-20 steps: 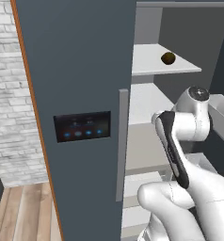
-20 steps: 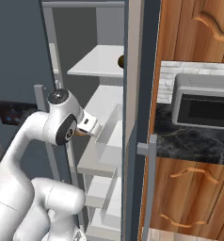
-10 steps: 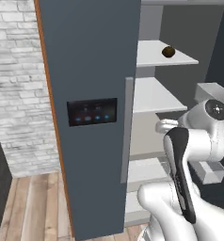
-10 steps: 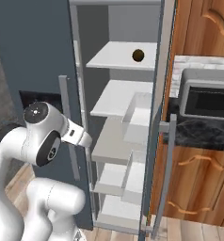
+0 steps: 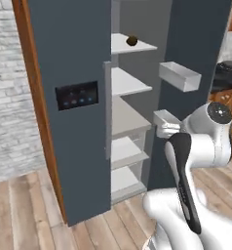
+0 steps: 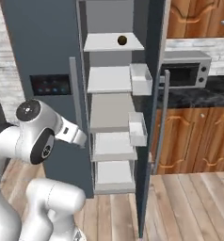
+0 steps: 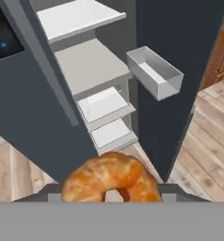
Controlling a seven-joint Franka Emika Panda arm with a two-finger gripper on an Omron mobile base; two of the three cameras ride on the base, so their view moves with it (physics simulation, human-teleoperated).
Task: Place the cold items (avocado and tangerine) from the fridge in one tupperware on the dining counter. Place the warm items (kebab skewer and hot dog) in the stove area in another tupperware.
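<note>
A tangerine [image 7: 110,179], orange and dimpled, sits low in the hand view, and my gripper [image 7: 111,190] is shut on it, its dark fingers mostly hidden behind the fruit. In the base views the hand [image 5: 163,129] [image 6: 77,135] hangs in front of the open fridge, level with the middle shelves. The avocado [image 5: 131,40] [image 6: 122,40], a small dark round thing, lies on the top fridge shelf [image 6: 111,44]. Both tupperware, the kebab skewer and the hot dog are out of view.
The open right fridge door [image 6: 149,108] carries white bins [image 6: 141,79] [image 5: 180,75]. The shut left door [image 5: 71,107] has a dark control panel. A microwave [image 6: 184,70] stands on a dark counter above wooden cabinets [image 6: 194,141]. Wood floor lies in front.
The whole picture has shifted: the base has moved, so the fridge now sits farther off and more centred. My gripper still grips the tangerine.
</note>
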